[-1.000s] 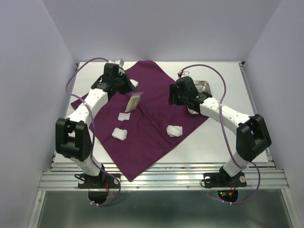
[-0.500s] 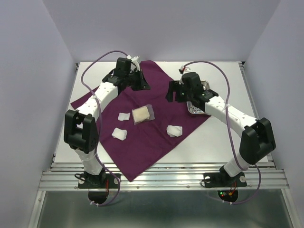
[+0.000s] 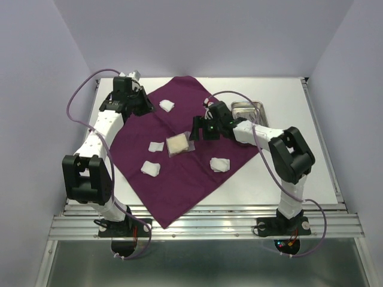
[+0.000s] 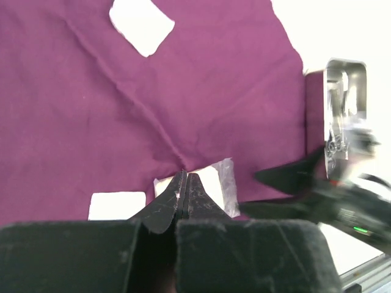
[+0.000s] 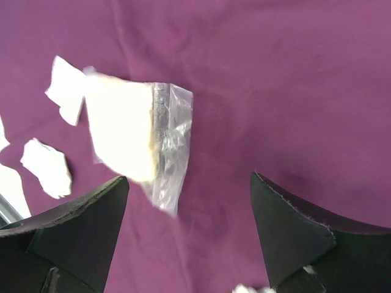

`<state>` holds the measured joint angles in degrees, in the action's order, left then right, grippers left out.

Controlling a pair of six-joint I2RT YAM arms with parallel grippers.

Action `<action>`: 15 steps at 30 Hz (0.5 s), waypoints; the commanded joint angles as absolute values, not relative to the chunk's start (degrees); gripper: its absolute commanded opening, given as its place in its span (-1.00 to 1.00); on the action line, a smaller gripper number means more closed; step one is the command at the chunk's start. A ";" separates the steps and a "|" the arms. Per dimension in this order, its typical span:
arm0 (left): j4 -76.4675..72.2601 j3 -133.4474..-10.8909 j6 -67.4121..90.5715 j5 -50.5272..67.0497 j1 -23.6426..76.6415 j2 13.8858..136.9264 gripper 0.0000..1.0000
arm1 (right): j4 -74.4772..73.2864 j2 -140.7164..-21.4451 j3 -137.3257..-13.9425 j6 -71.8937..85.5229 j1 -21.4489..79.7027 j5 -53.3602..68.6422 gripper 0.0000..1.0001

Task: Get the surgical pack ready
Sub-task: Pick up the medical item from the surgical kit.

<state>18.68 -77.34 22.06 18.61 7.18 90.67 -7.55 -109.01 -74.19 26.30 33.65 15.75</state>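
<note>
The right fingers (image 3: 200, 130), spread open just above the bagged pad (image 5: 122, 131) on the cloth (image 5: 275, 73), needed to centre over it and drop straight before closing; the left fingers (image 4: 186, 195) were clenched on nothing, well apart.

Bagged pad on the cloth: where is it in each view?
Top external: bagged pad mid purple cloth, beside the right gripper.
Left wrist: lower centre, partly behind the shut left gripper.
Right wrist: left of centre, ahead of the open jaws.
Shared landmark: the purple cloth beneath it.
</note>
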 commanded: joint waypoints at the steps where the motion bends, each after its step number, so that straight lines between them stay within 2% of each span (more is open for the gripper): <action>1: 17.58 -76.64 21.88 17.49 7.56 86.66 -1.00 | -4.48 -114.24 -80.15 26.72 36.04 19.60 0.71; 5: 17.40 -76.03 22.06 18.02 7.56 86.84 -1.00 | -4.75 -117.77 -82.44 26.89 37.44 19.60 0.70; 7: 17.14 -75.41 22.15 18.37 7.56 86.66 -1.00 | -4.75 -118.47 -82.97 27.16 37.97 19.51 0.57; 11: 16.88 -74.79 22.06 18.81 7.56 86.31 -1.00 | -3.87 -118.83 -83.06 27.86 37.97 19.60 0.22; 14: 16.88 -74.44 21.89 18.81 7.56 86.31 -1.00 | -3.69 -118.74 -83.58 28.12 38.50 19.25 -0.13; 15: 16.88 -74.36 21.88 18.81 7.56 86.31 -1.00 | -3.69 -118.91 -83.67 28.12 38.50 19.25 -0.18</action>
